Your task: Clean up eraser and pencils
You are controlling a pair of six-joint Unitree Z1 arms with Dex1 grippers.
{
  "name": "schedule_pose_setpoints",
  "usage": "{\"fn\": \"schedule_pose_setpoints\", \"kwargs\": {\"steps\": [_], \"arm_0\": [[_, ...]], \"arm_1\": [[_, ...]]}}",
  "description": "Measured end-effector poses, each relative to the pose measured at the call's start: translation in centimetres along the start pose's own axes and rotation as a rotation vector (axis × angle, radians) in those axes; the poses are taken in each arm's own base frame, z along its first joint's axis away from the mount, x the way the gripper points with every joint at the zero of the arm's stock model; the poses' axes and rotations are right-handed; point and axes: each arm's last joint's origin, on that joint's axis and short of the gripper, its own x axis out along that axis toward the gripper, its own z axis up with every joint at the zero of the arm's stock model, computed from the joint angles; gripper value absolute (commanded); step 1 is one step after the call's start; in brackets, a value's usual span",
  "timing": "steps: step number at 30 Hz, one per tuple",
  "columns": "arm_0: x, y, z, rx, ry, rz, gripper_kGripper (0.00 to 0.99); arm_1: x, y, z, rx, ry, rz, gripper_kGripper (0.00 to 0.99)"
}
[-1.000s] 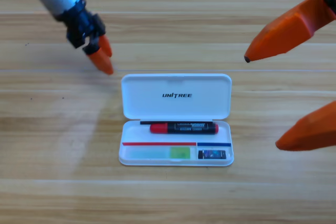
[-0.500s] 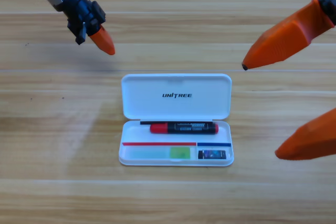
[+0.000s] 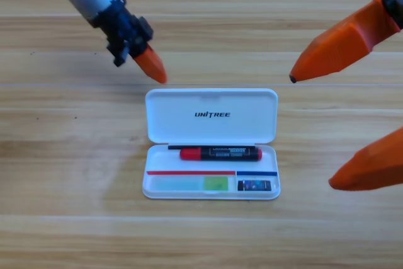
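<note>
Eraser: case's front-right pocket.
Green pen: front-left slot, at eraser's 9 o'clock.
Marker: rear slot.
Case: open, mid-table.
Right gripper: case's 3 o'clock, jaws spread wide.
Left gripper: case's 11 o'clock, jaws pressed together.

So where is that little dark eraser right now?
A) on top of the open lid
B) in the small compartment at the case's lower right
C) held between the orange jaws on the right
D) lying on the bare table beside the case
B: the eraser sits in the small lower-right compartment of the open white case, below the red-capped marker.
</note>
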Motion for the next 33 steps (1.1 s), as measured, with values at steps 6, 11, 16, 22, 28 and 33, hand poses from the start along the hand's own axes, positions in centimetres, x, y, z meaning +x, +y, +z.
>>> {"fn": "schedule_pose_setpoints", "kwargs": {"steps": [6,11,16,22,28,33], "arm_0": [[2.8,-1.9,1.4,0.033,0.022,-0.082,0.0],[4.1,-2.8,1.9,0.043,0.03,-0.12,0.0],[4.6,-3.1,1.7,0.044,0.04,-0.141,0.0],[4.9,-3.4,1.2,0.032,0.049,-0.159,0.0],[4.3,-4.2,1.2,0.03,0.048,-0.164,0.0],[3.4,-5.1,1.4,0.041,0.043,-0.163,0.0]], "arm_1": [[0.0,0.0,0.0,0.0,0.0,0.0,0.971],[0.0,0.0,0.0,0.001,-0.003,-0.001,0.973],[0.0,0.0,0.0,0.004,-0.003,-0.001,0.973],[0.0,0.0,0.0,0.006,-0.004,-0.002,0.973],[0.0,0.0,0.1,0.008,-0.004,-0.001,0.973],[0.0,0.0,0.1,0.009,-0.005,-0.001,0.973]]}}
